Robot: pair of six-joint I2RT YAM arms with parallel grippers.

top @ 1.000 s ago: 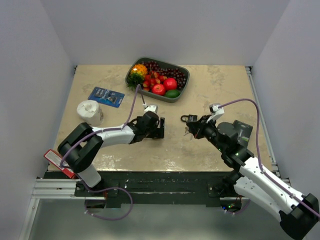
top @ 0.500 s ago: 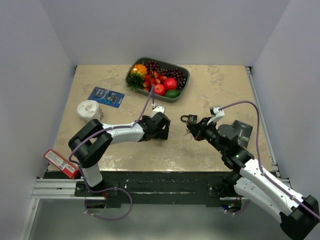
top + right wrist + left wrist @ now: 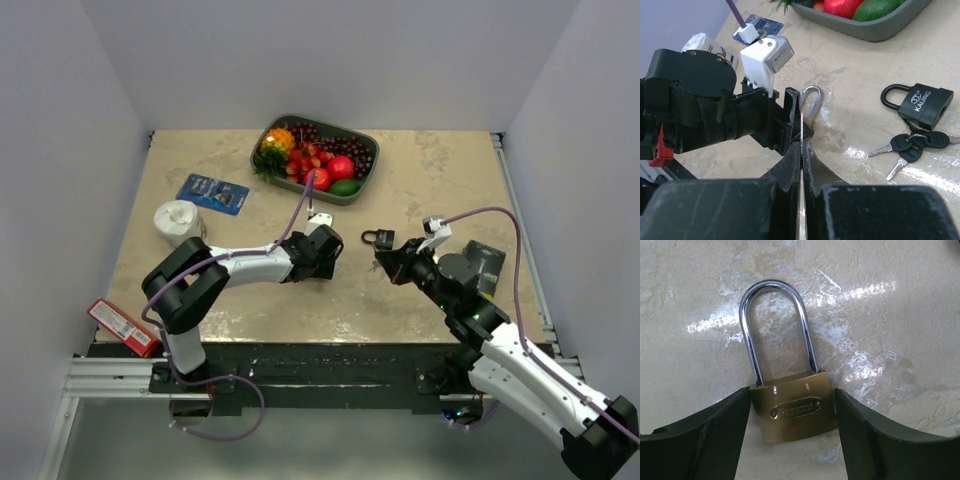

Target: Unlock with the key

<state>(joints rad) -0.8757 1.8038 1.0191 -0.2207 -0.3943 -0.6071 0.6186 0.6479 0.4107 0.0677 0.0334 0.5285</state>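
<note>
A: Where's the lock? Top view gives nothing under the L arm.

B: Only the wrist cams show it. L wrist cam: brass padlock (image 3: 795, 412) flat on the desk (image 3: 880, 300), its shackle (image 3: 777, 325) pointing away from the cam, both legs down in the body. The left pincer (image 3: 791, 392) is closing on it, one finger (image 3: 705, 435) on each side of the brass. Keyway face isn't in view.

A: And the R side?

B: The right pincer (image 3: 801, 147) is pressed together on a thin blade (image 3: 801, 127), seen edge-on. Looks like a key, can't confirm, since the head is buried btw the fingers. The tip sits well above the brass lock and to its right; not touching.

A: Anything else?

B: R wrist cam also gets a black padlock (image 3: 920, 107) w/ a bunch of keys (image 3: 910, 145) just beside it. In the top view that's only a dark blob and the keys are hard to make out. Far side has a fruit tray (image 3: 880, 30). On the left are a blue packet (image 3: 212, 193) and a white roll (image 3: 178, 222).
</note>
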